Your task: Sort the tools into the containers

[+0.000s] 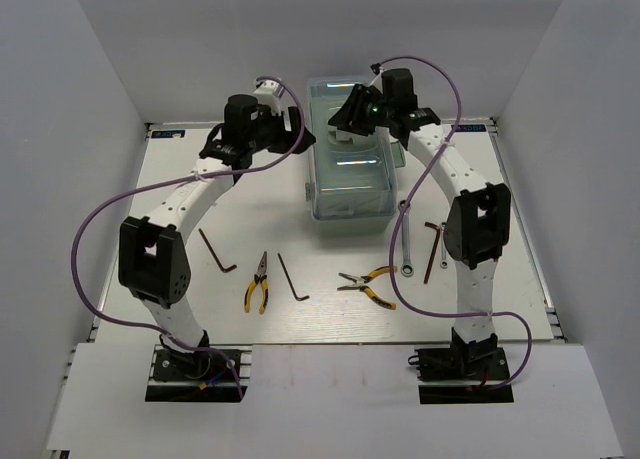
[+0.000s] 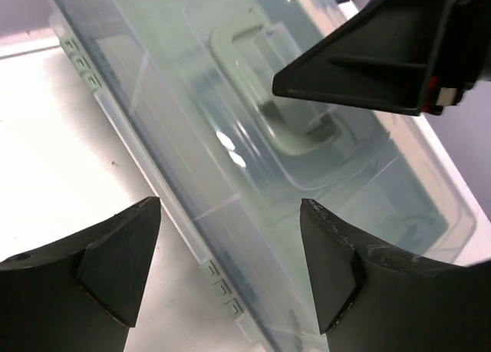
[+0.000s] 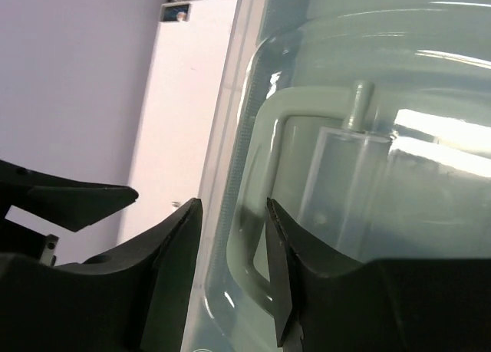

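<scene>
Two claws over pale green clear-lidded rectangular toolbox [image 1: 348, 164]. Noted left claw [image 2: 230, 206] released wide; right claw [image 3: 232, 206] half-parted by lid handle [image 3: 257, 160], grip impossible to tell.

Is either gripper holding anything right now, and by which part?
Left gripper open, holding nothing. Right gripper straddles the handle of the toolbox lid; whether it grips cannot be told.
</scene>
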Tool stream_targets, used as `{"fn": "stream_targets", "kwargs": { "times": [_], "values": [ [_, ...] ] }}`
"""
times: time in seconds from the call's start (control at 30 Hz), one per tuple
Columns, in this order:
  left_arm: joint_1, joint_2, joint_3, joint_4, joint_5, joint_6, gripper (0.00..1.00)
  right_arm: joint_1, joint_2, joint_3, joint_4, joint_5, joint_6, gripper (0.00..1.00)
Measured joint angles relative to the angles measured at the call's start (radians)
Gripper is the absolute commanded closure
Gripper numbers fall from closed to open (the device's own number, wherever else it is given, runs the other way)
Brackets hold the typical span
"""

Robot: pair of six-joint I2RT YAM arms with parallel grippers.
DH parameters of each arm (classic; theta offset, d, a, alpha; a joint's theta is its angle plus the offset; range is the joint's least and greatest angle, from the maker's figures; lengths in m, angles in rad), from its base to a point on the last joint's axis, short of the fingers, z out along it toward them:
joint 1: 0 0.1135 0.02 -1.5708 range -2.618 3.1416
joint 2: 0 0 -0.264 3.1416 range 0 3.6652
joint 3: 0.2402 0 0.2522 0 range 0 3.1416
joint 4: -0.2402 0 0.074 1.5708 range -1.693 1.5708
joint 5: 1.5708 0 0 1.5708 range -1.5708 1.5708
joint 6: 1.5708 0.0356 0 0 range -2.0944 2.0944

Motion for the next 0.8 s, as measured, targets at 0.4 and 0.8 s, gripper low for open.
{"fn": "stream_targets", "kwargs": {
  "times": [0.4,0.8],
  "values": [
    [-0.005,0.063,-0.067,0.078,0.109,-0.004,0.17,0.108,0.0,0.065,-0.093,0.263,-0.235,0.51],
    [-0.007,0.083,-0.033,0.093,0.145,-0.005,0.17,0.135,0.0,0.07,-0.131,0.404,-0.284,0.48]
  ]
}}
